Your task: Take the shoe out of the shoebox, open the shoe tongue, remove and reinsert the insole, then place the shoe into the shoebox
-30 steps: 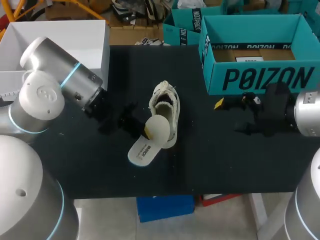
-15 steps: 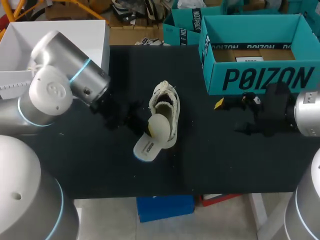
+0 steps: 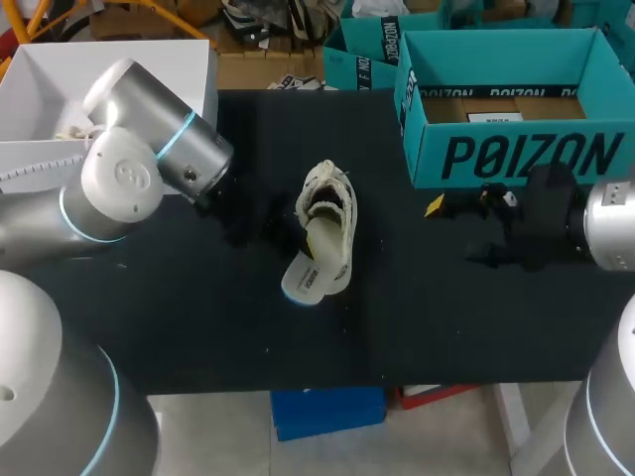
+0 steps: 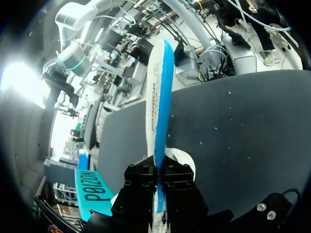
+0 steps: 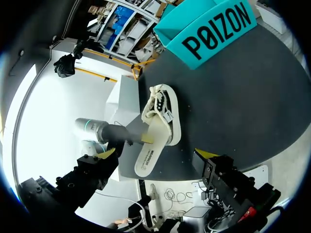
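Observation:
A cream lace-up shoe [image 3: 329, 213] lies on the black table [image 3: 427, 317], toe toward the back. A white insole with a blue edge [image 3: 306, 274] sticks out of its heel, printed face up. My left gripper [image 3: 288, 238] is shut on the insole just left of the shoe. In the left wrist view the insole [image 4: 158, 111] rises edge-on from between the shut fingers [image 4: 158, 187], with the shoe [image 4: 182, 159] under it. My right gripper [image 3: 458, 233] stands open in front of the teal shoebox [image 3: 516, 149], holding nothing. The right wrist view shows shoe [image 5: 163, 109], insole [image 5: 149, 153] and shoebox [image 5: 214, 29] ahead of its gripper [image 5: 155, 155].
A white open box [image 3: 119, 69] stands at the back left corner behind my left arm. A second teal box [image 3: 362, 59] stands at the back, left of the shoebox.
My left arm has swung right toward the shoe, pushing the insole further into the heel. The right arm has not moved.

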`<state>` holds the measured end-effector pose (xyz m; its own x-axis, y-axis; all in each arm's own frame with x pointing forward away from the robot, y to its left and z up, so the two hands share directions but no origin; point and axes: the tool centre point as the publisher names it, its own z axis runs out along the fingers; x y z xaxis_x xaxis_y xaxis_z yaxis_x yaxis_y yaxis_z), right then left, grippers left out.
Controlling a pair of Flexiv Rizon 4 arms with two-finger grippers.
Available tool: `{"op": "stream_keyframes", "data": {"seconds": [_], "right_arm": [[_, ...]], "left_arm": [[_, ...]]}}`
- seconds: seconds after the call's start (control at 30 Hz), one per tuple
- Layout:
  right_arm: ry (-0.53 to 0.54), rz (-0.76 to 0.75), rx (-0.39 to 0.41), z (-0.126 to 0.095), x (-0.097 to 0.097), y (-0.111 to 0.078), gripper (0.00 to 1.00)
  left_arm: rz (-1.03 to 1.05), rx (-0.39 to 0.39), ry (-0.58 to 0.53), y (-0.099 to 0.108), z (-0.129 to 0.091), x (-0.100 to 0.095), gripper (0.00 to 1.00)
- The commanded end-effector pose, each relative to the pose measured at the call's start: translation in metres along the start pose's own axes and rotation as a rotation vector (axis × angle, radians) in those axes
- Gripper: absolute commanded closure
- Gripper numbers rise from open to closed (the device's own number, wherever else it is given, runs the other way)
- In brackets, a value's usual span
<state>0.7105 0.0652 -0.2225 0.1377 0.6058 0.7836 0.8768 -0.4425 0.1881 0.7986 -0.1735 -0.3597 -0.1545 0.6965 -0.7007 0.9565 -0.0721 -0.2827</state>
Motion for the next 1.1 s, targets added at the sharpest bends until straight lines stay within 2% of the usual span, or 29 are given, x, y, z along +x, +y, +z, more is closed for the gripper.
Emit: {"op": "stream_keyframes", "data": {"seconds": [0.03,0.53,0.77,0.8,0.83,0.9,0.93,0.97,1.0,1.1], "right_arm": [[0.000,0.000,0.000,0.000,0.000,0.000,0.00],[0.000,0.000,0.000,0.000,0.000,0.000,0.00],[0.000,0.000,0.000,0.000,0.000,0.000,0.00],[0.000,0.000,0.000,0.000,0.000,0.000,0.00],[0.000,0.000,0.000,0.000,0.000,0.000,0.00],[0.000,0.000,0.000,0.000,0.000,0.000,0.00],[0.000,0.000,0.000,0.000,0.000,0.000,0.00],[0.000,0.000,0.000,0.000,0.000,0.000,0.00],[0.000,0.000,0.000,0.000,0.000,0.000,0.00],[0.000,0.000,0.000,0.000,0.000,0.000,0.00]], "left_arm": [[0.008,-0.015,0.013,0.012,0.005,-0.005,1.00],[0.008,-0.109,0.035,0.051,0.013,-0.008,1.00],[0.022,-0.146,0.037,0.057,0.015,-0.014,1.00],[0.022,-0.146,0.035,0.057,0.015,-0.014,0.78],[0.025,-0.148,0.033,0.054,0.014,-0.016,0.62],[0.030,-0.148,0.025,0.049,0.011,-0.017,0.51],[0.035,-0.148,0.021,0.046,0.010,-0.018,0.40],[0.039,-0.145,0.017,0.044,0.009,-0.019,0.33],[0.042,-0.139,0.012,0.041,0.007,-0.019,0.31],[0.048,-0.126,0.001,0.032,0.003,-0.019,0.37]]}}
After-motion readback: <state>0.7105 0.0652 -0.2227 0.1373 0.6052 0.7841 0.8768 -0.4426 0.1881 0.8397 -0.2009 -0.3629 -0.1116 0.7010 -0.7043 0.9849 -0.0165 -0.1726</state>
